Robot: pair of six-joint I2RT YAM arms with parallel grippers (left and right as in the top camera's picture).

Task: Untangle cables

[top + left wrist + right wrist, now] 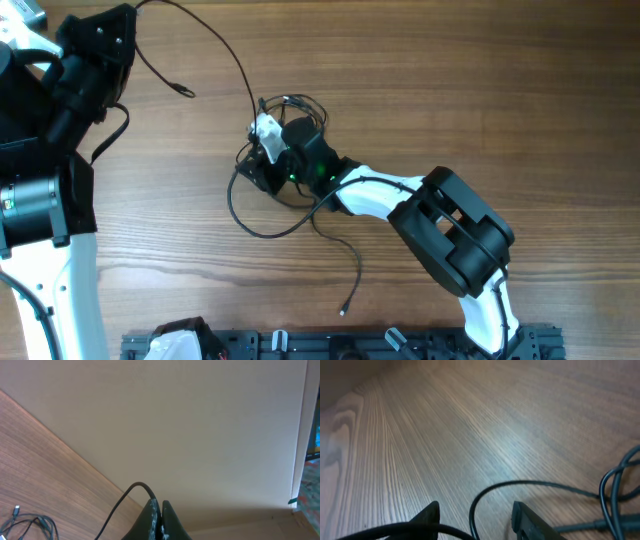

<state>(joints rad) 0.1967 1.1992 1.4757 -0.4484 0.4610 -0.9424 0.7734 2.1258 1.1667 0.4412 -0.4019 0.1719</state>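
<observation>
The cables (262,222) are thin black wires, knotted in a small bundle at mid-table with loops trailing toward the front. My right gripper (256,150) sits low over the bundle. In the right wrist view its fingers (432,510) stand apart, and a cable loop (487,491) lies on the wood between them, untouched; more strands (615,487) lie to the right. My left gripper (128,15) is raised at the far left and is shut (160,506) on one cable (120,505). That cable arcs back down to the bundle. A plug end (186,92) lies loose nearby.
A black rail (430,345) with clips runs along the table's front edge, with a white object (165,345) at its left. A cable tail ends at a small plug (343,312) near the rail. The left arm's forearm and gripper fill the left side.
</observation>
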